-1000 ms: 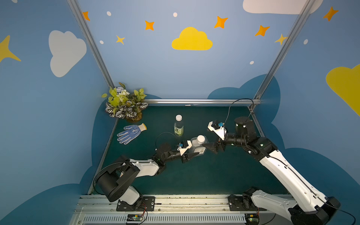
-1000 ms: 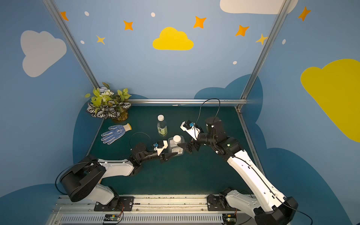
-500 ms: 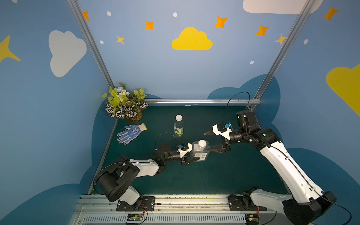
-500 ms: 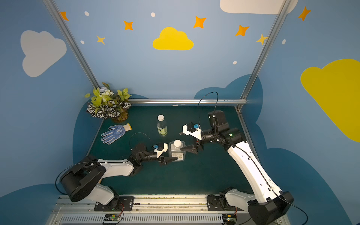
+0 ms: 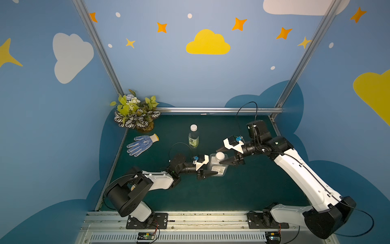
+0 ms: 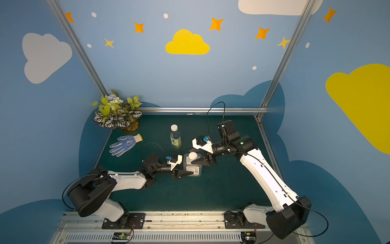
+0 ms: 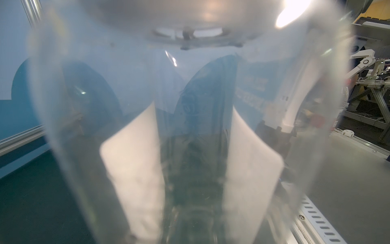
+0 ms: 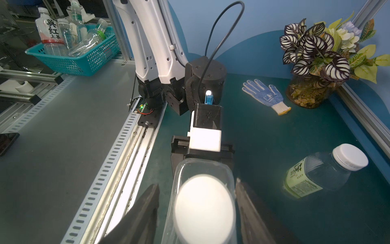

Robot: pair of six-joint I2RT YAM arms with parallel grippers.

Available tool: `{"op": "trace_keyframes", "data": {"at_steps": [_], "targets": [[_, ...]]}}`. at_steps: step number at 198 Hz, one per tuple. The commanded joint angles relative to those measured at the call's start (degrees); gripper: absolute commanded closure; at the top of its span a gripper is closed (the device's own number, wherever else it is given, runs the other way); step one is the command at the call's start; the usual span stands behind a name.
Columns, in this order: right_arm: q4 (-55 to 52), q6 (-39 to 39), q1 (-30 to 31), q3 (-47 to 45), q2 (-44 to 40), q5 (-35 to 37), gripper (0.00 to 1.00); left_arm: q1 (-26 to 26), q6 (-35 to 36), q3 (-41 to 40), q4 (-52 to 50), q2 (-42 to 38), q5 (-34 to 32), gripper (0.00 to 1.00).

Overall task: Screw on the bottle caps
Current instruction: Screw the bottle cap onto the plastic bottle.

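In both top views the squat clear bottle (image 5: 218,169) (image 6: 193,168) stands mid-table with a white cap (image 5: 220,156) (image 6: 192,156) on its neck. My left gripper (image 5: 211,166) (image 6: 186,166) is shut on its lower body, and the bottle (image 7: 190,126) fills the left wrist view. My right gripper (image 5: 220,156) (image 8: 196,184) straddles this cap (image 8: 204,209); one finger (image 8: 145,211) stands off it and the opposite one is close beside it. The slim bottle (image 5: 193,138) (image 8: 312,177) with the yellow-green label stands apart behind, its cap (image 5: 193,127) (image 8: 350,156) on.
A blue dotted glove (image 5: 141,144) lies at the left and a potted plant (image 5: 136,115) fills the back left corner. A metal rail (image 5: 190,219) runs along the front edge. Outside the cell a teal basket (image 8: 73,57) holds several bottles.
My right gripper swung round from beside the squat bottle to its cap, and its jaws narrowed around it. The left gripper kept its hold.
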Motion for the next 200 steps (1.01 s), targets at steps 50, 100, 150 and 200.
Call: {"op": "trace_keyframes", "data": {"at_steps": [50,100,150,200], "targets": [[-0.9,-0.6,0.9,1.0,-0.1,1.3,0.54,0.3,-0.2,1.1,1.4,0.4,-0.1,0.74],[4.7,6.1,1.6,-2.3,-1.6,7.4,0.57,0.2,1.4,-0.2,1.5,-1.3,-7.2,0.74],[12.4,12.4,2.8,-7.6,-3.5,15.2,0.51,0.1,2.6,-0.8,1.1,-3.7,-12.3,0.75],[22.0,21.6,4.6,-11.9,-5.7,24.0,0.4,0.0,4.4,-1.2,-0.4,-4.6,-14.6,0.74]]}}
